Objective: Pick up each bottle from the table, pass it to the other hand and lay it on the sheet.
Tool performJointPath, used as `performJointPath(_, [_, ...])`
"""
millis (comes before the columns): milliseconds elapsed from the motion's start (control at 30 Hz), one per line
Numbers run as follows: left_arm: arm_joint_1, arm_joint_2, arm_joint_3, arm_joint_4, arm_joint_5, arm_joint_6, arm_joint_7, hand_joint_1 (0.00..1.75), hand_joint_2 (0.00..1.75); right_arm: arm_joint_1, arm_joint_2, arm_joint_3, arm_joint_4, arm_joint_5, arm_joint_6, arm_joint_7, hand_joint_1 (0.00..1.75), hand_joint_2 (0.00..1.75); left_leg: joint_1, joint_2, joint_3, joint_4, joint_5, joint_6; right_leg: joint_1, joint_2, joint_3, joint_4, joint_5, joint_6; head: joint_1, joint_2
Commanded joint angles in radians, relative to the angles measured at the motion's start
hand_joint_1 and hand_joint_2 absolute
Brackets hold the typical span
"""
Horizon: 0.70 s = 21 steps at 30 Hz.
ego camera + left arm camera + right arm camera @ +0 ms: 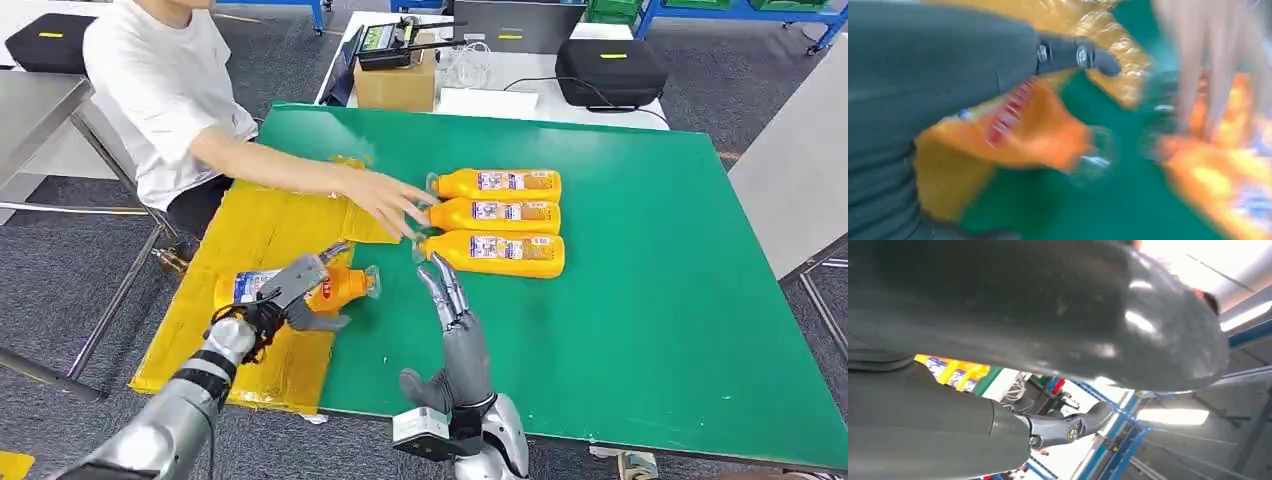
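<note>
Beside three bottles (pixel 497 218) — person's hand (pixel 385 200); left hand (pixel 290 295) grips bottle (pixel 300 288).

Left hand (pixel 297 294): closed over an orange plastic bottle with a clear cap (pixel 340 285), apparently gripped.
Right hand (pixel 452 320): held upright, fingers extended, nothing held.

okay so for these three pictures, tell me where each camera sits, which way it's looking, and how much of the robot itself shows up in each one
Head view: high on the body, looking forward and down at the green table; both silver arms show, the left robot hand holding an orange bottle over the yellow sheet, the right robot hand open.
Left wrist view: behind the left robot hand, blurred, facing the held orange bottle and a person's hand.
Right wrist view: behind the right robot hand, tilted toward the room's background.
Shared: head and left wrist views both show the bottle and the person's hand.
</note>
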Motion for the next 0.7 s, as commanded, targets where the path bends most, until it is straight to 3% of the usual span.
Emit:
performJointPath(33, [0.237,-0.146,-0.001,-0.602,0.084,0.404,-0.068,0.0,1.75,0.006,-0.051,-0.075,0.028,0.142,-0.092,0.103,0.0,0.0,0.0,-0.004,-0.005,0.001,0.0,0.003,0.001,-0.003,-0.003,-0.002,0.0,-0.003,0.0,0.0])
performJointPath(100, [0.259,-0.139,-0.012,-0.645,0.046,0.477,-0.107,0.0,1.75,0.014,-0.051,-0.09,0.013,0.147,-0.085,0.107,0.0,0.0,0.0,-0.001,-0.006,0.0,-0.001,0.003,0.001,-0.001,-0.005,-0.002,0.0,-0.003,0.0,0.0])
performJointPath(133, [0.294,-0.148,-0.014,-0.69,0.093,0.48,-0.132,0.0,1.75,0.034,-0.053,-0.114,-0.02,0.22,-0.101,0.142,0.0,0.0,0.001,-0.001,-0.006,0.0,-0.001,0.004,0.002,-0.001,-0.005,-0.002,0.0,-0.004,0.0,0.0])
performJointPath(167, [0.322,-0.159,-0.016,-0.734,0.11,0.496,-0.163,0.0,1.75,0.054,-0.057,-0.132,-0.058,0.262,-0.101,0.163,0.0,1.75,0.0,-0.001,-0.006,0.0,-0.001,0.003,0.001,0.0,-0.006,-0.002,0.0,-0.004,0.0,0.0])
performJointPath(200, [0.347,-0.166,-0.025,-0.772,0.112,0.517,-0.185,0.0,1.75,0.071,-0.064,-0.141,-0.092,0.297,-0.101,0.184,0.0,1.75,0.0,-0.001,-0.006,-0.001,-0.001,0.004,0.002,-0.001,-0.006,-0.003,0.0,-0.005,0.0,0.0])
performJointPath(267, [0.407,-0.197,-0.039,-0.888,0.215,0.548,-0.223,0.0,1.75,0.107,-0.098,-0.172,-0.135,0.471,-0.058,0.328,0.0,1.75,0.0,-0.001,-0.009,0.001,-0.001,0.002,0.0,-0.001,-0.009,-0.001,-0.001,-0.002,0.0,0.0])
performJointPath(400, [0.433,-0.211,-0.06,-0.997,0.302,0.607,-0.253,0.0,1.75,0.123,-0.151,-0.242,-0.048,0.65,0.016,0.489,0.0,1.75,0.001,-0.003,-0.01,0.001,-0.002,0.005,0.002,-0.002,-0.008,-0.003,0.0,-0.004,0.0,0.0])
performJointPath(533, [0.436,-0.196,-0.077,-1.002,0.332,0.581,-0.237,0.0,1.75,0.106,-0.211,-0.285,0.037,0.714,0.087,0.556,0.0,1.75,0.0,-0.002,-0.01,-0.001,-0.001,0.004,0.001,-0.002,-0.008,-0.004,0.001,-0.004,0.0,0.0])
performJointPath(700, [0.457,-0.192,-0.092,-1.005,0.311,0.564,-0.245,0.0,1.75,0.116,-0.245,-0.312,0.015,0.751,0.154,0.594,0.0,1.75,-0.001,-0.002,-0.009,-0.001,-0.001,0.003,0.001,-0.002,-0.009,-0.004,0.0,-0.004,0.0,0.0])
